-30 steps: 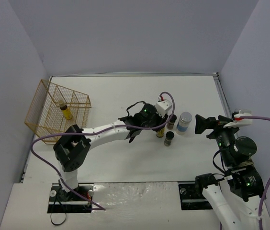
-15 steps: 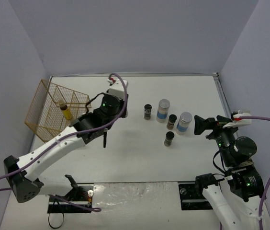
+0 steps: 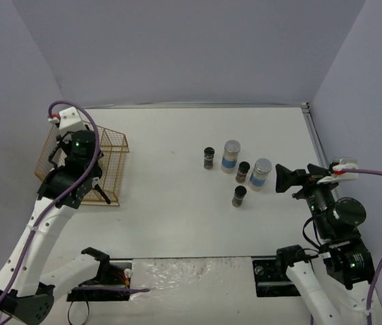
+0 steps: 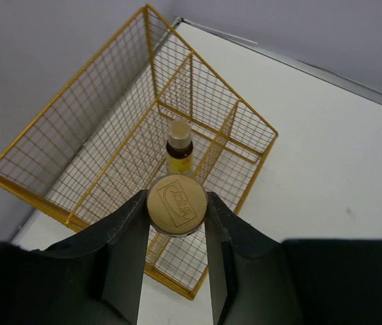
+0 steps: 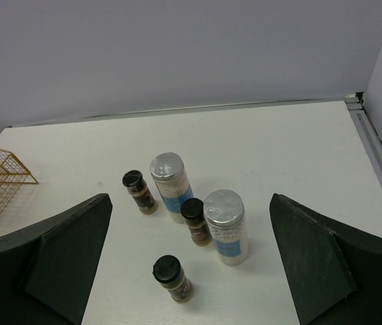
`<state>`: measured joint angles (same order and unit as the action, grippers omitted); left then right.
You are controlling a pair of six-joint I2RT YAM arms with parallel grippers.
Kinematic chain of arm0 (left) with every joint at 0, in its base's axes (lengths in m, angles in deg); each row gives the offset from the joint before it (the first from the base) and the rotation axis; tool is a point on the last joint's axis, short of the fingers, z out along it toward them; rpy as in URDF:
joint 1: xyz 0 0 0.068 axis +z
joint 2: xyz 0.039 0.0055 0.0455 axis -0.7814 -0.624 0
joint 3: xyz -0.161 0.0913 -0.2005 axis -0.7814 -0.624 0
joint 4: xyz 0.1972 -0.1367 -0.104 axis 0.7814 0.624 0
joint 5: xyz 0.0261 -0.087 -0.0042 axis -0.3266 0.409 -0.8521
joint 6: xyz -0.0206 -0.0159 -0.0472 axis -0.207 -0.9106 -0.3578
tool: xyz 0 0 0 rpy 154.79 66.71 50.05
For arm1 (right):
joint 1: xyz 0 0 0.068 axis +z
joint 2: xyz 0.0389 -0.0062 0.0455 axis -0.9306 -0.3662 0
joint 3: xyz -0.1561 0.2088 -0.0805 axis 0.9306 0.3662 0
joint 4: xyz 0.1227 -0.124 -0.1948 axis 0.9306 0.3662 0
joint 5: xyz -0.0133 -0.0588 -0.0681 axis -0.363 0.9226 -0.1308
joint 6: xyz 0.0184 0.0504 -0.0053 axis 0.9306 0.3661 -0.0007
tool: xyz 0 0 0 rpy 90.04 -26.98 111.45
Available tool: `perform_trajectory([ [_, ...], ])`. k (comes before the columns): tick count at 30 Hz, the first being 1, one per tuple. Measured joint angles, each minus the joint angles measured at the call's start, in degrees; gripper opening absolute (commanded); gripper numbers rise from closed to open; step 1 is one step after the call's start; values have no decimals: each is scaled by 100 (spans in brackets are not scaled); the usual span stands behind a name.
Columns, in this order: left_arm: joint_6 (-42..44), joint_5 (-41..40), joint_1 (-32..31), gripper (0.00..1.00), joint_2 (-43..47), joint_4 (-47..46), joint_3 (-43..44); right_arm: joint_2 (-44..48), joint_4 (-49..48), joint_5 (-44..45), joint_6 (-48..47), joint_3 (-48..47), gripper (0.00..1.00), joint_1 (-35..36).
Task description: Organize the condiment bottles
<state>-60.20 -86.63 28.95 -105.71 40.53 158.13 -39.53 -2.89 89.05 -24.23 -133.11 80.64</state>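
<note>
Your left tool (image 4: 175,215) is clamped on the cap of a slim yellow gold-capped bottle (image 4: 176,202). Its long axis points down at the gold wire rack (image 4: 211,69) directly below, just short of the second yellow bottle (image 4: 179,145) standing inside.

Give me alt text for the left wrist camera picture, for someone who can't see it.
The left gripper clamps a tan-capped bottle from both sides, directly above a gold wire rack. A yellow bottle stands upright in one of the rack's compartments; the rack sits on a white table.
</note>
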Motion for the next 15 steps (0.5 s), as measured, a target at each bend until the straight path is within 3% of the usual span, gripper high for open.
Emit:
perform_trajectory([
  [15,-230,78,1328,0,-438,-539,-540,307,3,-2,-2,94,100,0],
])
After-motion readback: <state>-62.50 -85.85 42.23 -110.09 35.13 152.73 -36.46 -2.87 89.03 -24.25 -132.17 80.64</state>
